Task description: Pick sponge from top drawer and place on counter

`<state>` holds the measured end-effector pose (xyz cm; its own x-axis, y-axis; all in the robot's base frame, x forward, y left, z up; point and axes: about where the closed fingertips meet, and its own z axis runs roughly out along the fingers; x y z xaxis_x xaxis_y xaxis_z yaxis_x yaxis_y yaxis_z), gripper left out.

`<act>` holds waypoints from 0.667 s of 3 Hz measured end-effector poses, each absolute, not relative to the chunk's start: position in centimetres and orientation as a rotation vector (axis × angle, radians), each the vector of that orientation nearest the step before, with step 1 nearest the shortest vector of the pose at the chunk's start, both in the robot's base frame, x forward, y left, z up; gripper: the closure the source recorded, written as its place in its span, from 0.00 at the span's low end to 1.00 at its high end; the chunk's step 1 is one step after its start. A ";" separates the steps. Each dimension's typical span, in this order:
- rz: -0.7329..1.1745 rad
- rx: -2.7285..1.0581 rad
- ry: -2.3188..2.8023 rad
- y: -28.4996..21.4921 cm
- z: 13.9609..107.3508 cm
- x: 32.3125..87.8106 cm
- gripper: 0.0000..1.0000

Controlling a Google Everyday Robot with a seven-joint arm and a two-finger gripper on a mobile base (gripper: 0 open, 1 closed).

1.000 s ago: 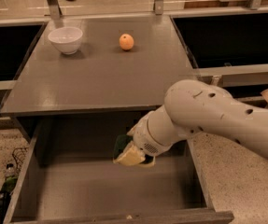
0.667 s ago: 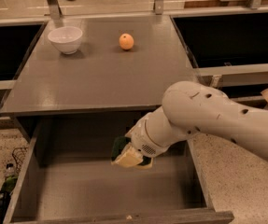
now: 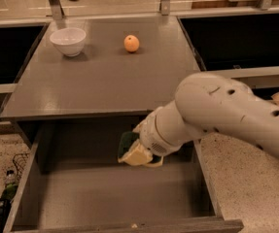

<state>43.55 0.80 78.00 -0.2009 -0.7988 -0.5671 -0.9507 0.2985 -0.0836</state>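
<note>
Low at centre frame, above the drawer (image 3: 105, 198), the gripper (image 3: 140, 155) clasps the sponge (image 3: 126, 144); a careless lift could knock it loose against the counter (image 3: 100, 81) edge.

One bench (image 3: 105, 81), with one drawer (image 3: 105, 193) open under its front edge. Two things stand on the bench: one white bowl (image 3: 68, 41) near the far left corner and one orange (image 3: 131, 43) near the middle of the far edge. One sponge (image 3: 126, 143), green over yellow, hangs in the drawer just below the front edge, towards its right end. One robot arm (image 3: 226, 115) carries one gripper (image 3: 138, 154), its jaws closed on that sponge. Two black basins: a left basin (image 3: 3, 47) beyond the left edge, a right basin (image 3: 241, 42) beyond the right edge.
</note>
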 end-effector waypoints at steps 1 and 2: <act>0.339 -1.557 2.024 0.5 81.0 44.6 1.00; 0.339 -1.557 2.024 0.5 81.0 44.6 1.00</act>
